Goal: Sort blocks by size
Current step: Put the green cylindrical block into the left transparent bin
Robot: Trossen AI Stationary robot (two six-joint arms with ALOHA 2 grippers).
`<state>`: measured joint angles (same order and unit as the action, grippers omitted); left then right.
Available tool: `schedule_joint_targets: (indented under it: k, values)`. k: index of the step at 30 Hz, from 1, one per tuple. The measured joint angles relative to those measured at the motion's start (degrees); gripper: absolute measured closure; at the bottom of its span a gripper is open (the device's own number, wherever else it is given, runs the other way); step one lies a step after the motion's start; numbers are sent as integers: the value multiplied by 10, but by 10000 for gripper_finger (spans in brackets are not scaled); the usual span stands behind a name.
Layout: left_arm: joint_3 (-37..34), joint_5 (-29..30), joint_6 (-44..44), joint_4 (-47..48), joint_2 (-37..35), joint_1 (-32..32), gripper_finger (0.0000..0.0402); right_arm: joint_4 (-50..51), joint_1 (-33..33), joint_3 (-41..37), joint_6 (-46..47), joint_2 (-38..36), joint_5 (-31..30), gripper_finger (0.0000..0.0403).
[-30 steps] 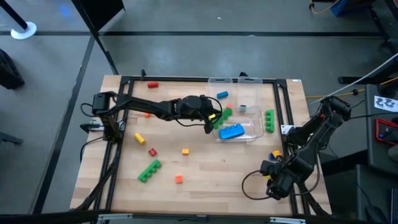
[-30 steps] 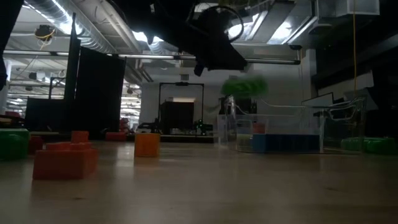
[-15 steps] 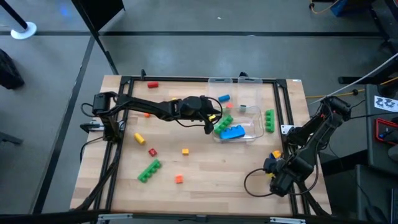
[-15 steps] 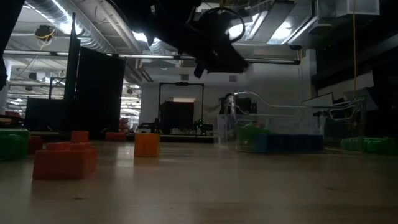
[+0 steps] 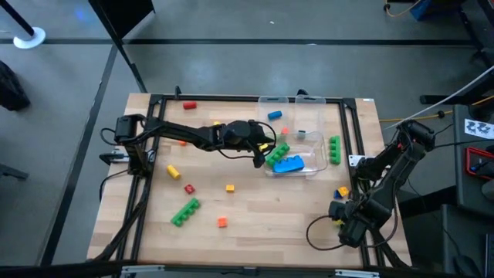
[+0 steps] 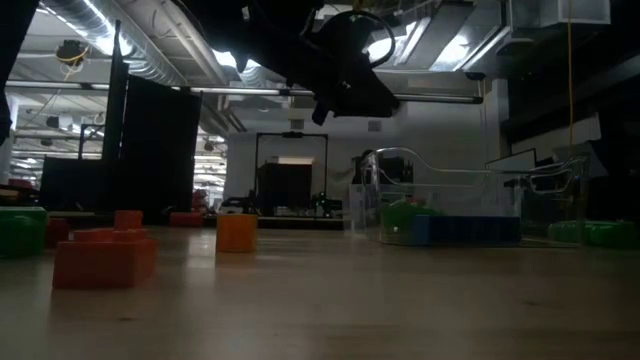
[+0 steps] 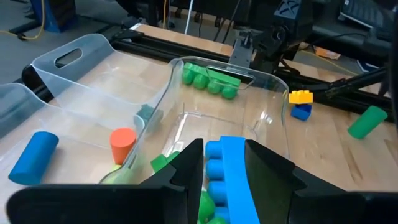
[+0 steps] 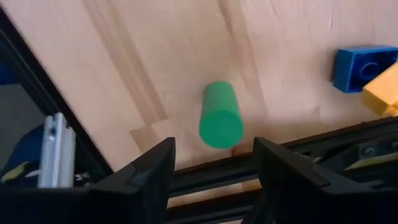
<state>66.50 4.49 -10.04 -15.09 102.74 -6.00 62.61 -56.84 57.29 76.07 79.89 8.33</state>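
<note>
The wooden worktop [image 5: 255,208] carries a clear plastic tray [image 5: 305,166] near its far middle. The left arm reaches across to the tray's near-left corner, and its fingers [image 7: 186,171] stand apart with nothing between them, just above the tray. Below them, inside the tray, a blue block [image 5: 288,163] lies beside a green block [image 5: 278,153]. The right arm is folded at the worktop's right front corner, its fingers [image 8: 155,171] apart and empty over a green cylinder [image 8: 220,116], with a small blue and yellow pair [image 5: 342,191] near it. Scattered loose are a long green block [image 5: 184,211], another green block [image 5: 334,149] right of the tray, a yellow cylinder [image 5: 173,171], a red block [image 5: 189,188] and tiny orange pieces [image 5: 222,222].
</note>
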Motion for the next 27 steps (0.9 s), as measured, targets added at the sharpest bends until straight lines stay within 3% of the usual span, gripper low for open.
schedule_joint_targets:
  k: [14,27]
  values:
    - [0,0,0,13,0,0,299,0,-37,0,-5,52,-57,185]
    - [0,0,0,12,0,1,299,0,-35,0,-29,97,-55,185]
